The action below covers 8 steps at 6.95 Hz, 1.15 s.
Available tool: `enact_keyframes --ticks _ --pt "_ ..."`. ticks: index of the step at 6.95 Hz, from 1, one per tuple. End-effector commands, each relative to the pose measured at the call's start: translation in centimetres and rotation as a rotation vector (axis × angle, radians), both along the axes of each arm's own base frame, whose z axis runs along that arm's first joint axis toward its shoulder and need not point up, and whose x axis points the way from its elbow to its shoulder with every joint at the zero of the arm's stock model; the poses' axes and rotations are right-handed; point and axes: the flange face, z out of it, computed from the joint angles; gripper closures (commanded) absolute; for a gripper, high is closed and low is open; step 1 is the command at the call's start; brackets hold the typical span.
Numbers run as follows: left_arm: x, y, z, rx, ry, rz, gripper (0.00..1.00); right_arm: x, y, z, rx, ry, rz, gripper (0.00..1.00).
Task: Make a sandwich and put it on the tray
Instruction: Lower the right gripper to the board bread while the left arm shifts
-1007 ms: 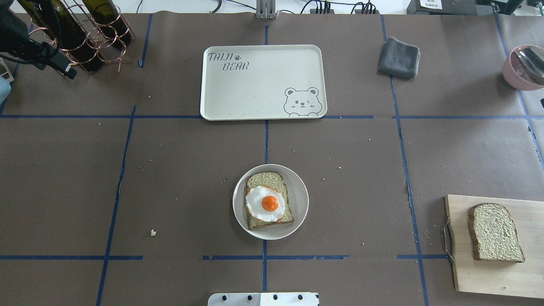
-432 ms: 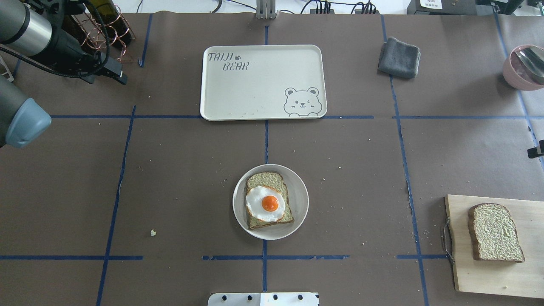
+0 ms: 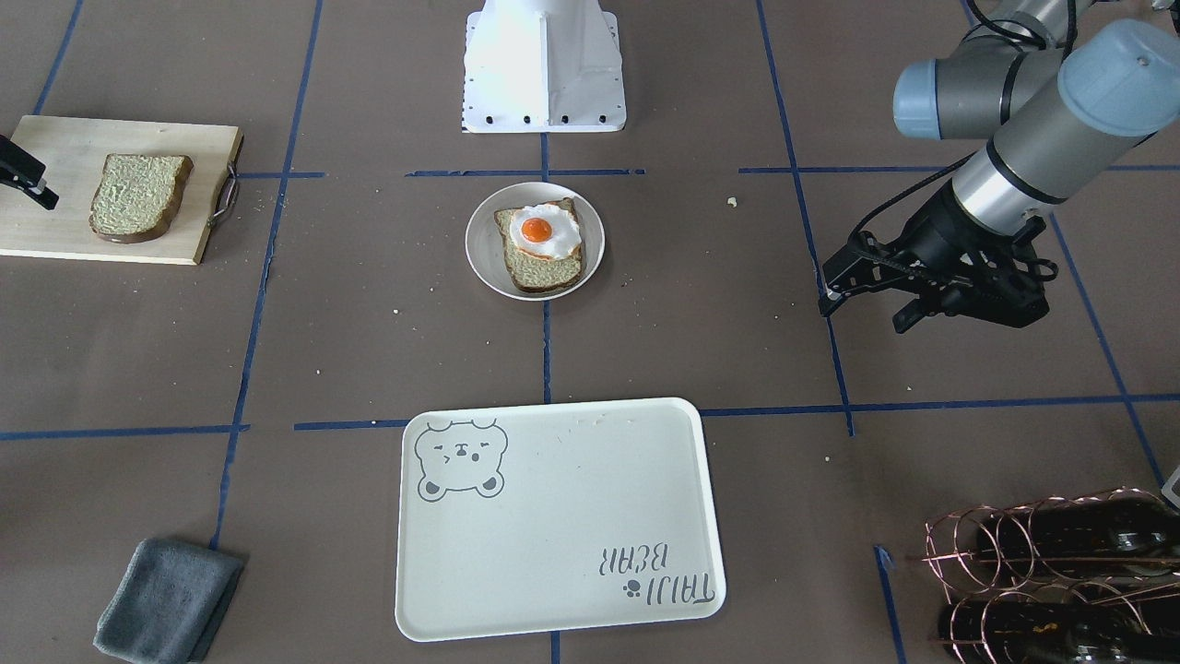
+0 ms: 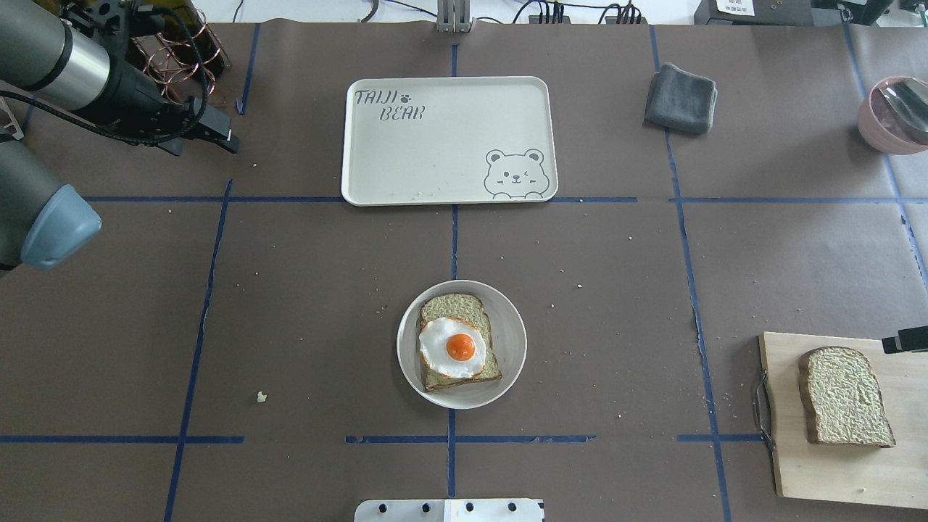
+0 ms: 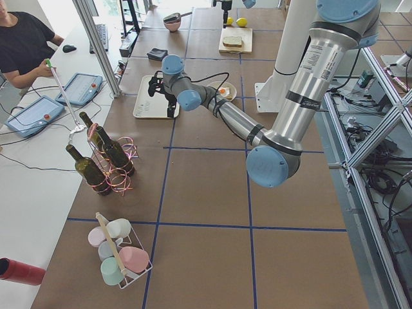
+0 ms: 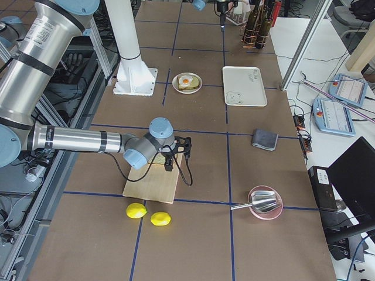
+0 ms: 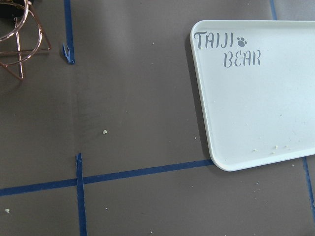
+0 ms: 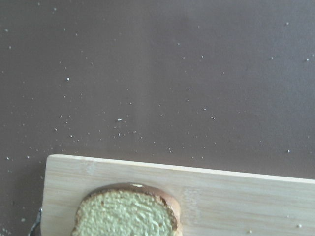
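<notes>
A small round white plate (image 4: 511, 319) sits mid-table and holds one bread slice (image 4: 457, 308) with a fried egg (image 4: 451, 348) on top. A second bread slice (image 4: 844, 395) lies on the wooden cutting board (image 4: 834, 471) at the right. It also shows in the right wrist view (image 8: 125, 214). The cream bear tray (image 4: 435, 152) lies empty at the far middle. My left gripper (image 3: 862, 316) is open and empty, hovering left of the tray. Both fingers of my right gripper (image 4: 902, 341) show, above the board's far edge. It is open.
A copper wire rack with wine bottles (image 3: 1051, 572) stands at the far left corner behind my left arm. A folded grey cloth (image 4: 680, 98) lies right of the tray. A pink bowl with a metal scoop (image 4: 895, 112) is at the far right. Two lemons (image 6: 149, 215) lie past the board.
My left arm has swung in from the left edge toward the tray. My right gripper has come into view at the right edge and moved toward the cutting board.
</notes>
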Motion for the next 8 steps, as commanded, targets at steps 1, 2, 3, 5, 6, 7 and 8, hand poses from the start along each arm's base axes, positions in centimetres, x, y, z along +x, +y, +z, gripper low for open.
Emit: enact_keyframes --ticks 1,2,3,5,6,7,8 --pt "0.2 0.3 -0.4 0.002 0.005 0.002 0.00 -4.5 2.9 1.5 0.017 0.068 -0.033 0.00" --pt "0.1 0.2 -0.4 0.006 0.000 -0.008 0.00 -4.5 3.1 1.5 0.011 0.051 -0.030 0.00" --pt "0.1 0.2 -0.4 0.007 -0.002 -0.011 0.00 -4.5 3.3 2.3 -0.004 0.060 -0.037 0.03" --pt "0.1 0.2 -0.4 0.010 -0.003 -0.011 0.00 -4.4 3.8 3.4 -0.016 0.051 -0.056 0.18" --pt "0.1 0.2 -0.4 0.011 -0.003 -0.010 0.00 -4.4 3.8 3.4 -0.017 0.050 -0.057 0.25" --pt "0.0 0.2 -0.3 0.011 -0.003 -0.012 0.00 -4.5 3.8 3.3 -0.015 0.048 -0.059 0.31" --pt "0.0 0.2 -0.2 0.009 -0.005 -0.012 0.00 -4.6 3.7 3.3 -0.015 0.048 -0.059 0.38"
